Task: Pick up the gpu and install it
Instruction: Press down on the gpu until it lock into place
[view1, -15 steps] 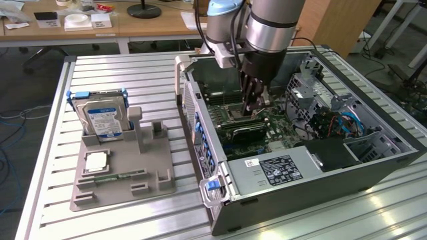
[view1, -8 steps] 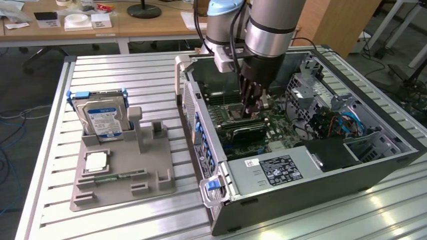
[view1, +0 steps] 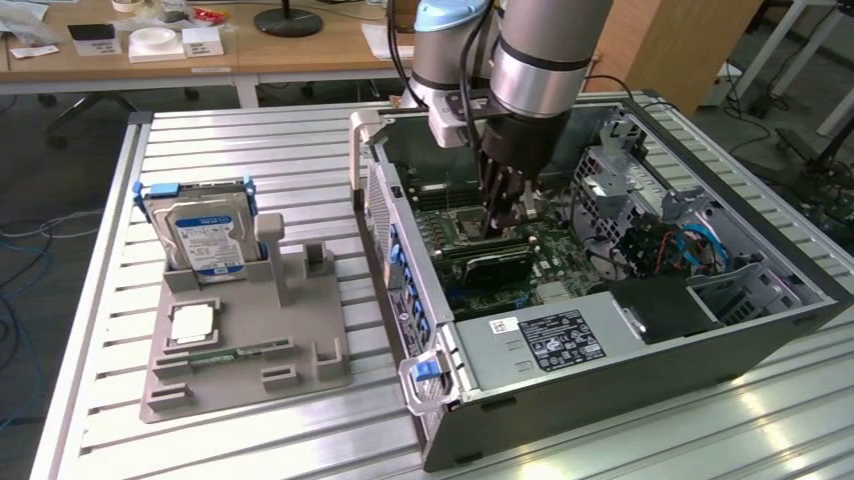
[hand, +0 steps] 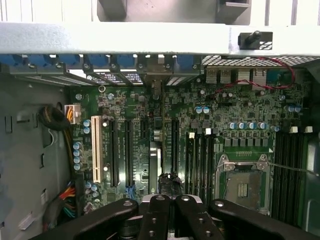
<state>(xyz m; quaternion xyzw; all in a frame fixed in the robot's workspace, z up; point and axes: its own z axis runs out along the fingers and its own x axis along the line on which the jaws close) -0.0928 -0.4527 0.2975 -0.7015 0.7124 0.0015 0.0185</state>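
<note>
standing edge-on below the fingers (hand: 169, 202), gpu (hand: 155, 160) amid motherboard (hand: 220, 125) slots.

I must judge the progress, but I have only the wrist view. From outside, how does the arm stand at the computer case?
Observer: It reaches down from above into the open computer case. The gripper is low over the motherboard.
Operator: Can you see the card from the side?
Observer: Yes. A dark card, apparently the gpu, stands on edge directly under the gripper.
Operator: What is on the table outside the case?
Observer: A grey holder lies at the exterior view's left of the case. A hard drive stands upright in it, and a small green memory stick lies flat on it.
</note>
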